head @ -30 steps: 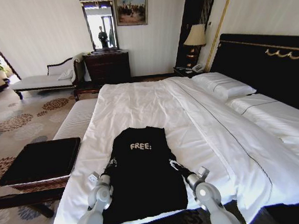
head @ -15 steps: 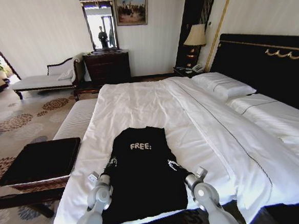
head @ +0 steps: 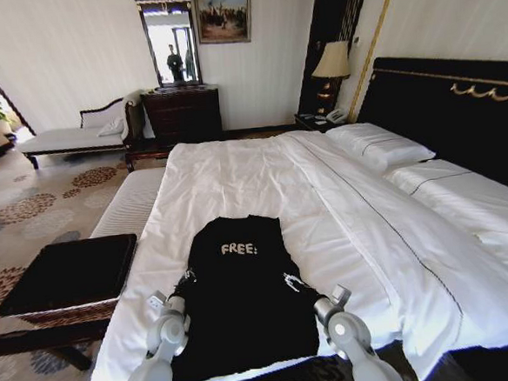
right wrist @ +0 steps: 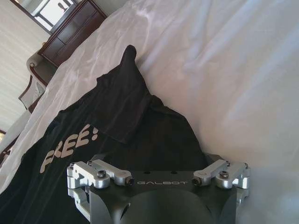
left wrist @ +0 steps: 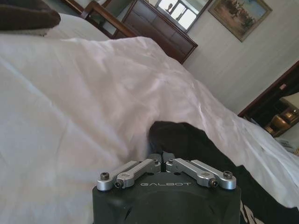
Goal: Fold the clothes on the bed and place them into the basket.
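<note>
- Black fabric all around: left gripper (head: 189, 280) jaws look closed at the black top's (head: 244, 296) left edge.
- Right gripper (head: 291, 281) on the opposite edge, jaws spread wide.
- Top lies flat on the bed (head: 361, 227), near the foot.
- Basket (head: 64, 278) sits beside the bed, left.

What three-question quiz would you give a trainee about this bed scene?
1. True or false: the left gripper and right gripper are at opposite side edges of the black top.
2. The basket stands: A) beside the bed, on the robot's left; B) on the robot's right; C) on the bed.
3. Fill in: the top's lettering reads ____.
Key: 1 true; 2 A; 3 FREE!
</note>
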You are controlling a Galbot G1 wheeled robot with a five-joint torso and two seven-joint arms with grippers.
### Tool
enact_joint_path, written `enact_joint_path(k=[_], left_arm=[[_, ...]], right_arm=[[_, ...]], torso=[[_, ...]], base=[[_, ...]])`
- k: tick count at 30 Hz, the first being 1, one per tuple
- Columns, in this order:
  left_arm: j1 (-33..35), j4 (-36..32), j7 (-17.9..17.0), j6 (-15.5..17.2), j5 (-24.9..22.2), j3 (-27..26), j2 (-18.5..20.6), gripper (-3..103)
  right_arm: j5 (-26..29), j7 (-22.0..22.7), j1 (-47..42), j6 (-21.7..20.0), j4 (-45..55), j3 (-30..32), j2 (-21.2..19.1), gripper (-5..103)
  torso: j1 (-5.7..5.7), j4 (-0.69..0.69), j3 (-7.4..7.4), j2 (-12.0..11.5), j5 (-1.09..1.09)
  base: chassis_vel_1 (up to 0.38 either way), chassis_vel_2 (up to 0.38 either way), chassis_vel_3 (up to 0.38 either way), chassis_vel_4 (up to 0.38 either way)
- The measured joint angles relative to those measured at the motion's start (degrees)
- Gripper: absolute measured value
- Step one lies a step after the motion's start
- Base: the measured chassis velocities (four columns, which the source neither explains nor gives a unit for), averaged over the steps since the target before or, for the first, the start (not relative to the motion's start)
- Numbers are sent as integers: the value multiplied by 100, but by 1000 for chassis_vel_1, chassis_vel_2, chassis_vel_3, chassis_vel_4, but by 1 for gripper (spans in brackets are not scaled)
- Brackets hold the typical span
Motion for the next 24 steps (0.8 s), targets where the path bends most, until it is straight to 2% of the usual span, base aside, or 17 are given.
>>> enact_joint_path(k=[7,11,17,24], left_arm=[[-300,-23,-130,130,-435,-515,328,0],[-512,266,-181,221,-726,-812,624,0],[-727,749,-88,237,-693,-678,855,0],[-975,992,-89,221,-514,-358,818,0]], right_arm=[[-1,-4,5,0,1,-3,2,100],[4,-4,24,0,6,-10,3,100],[16,-4,45,9,7,-13,5,100],[21,-10,17,24,9,19,3,100]], torso=[[0,-1,0,0,1],[0,0,0,0,0],[0,1,1,0,0],[0,-1,1,0,0]], base=[[0,0,0,0],[0,0,0,0],[0,0,0,0],[0,0,0,0]])
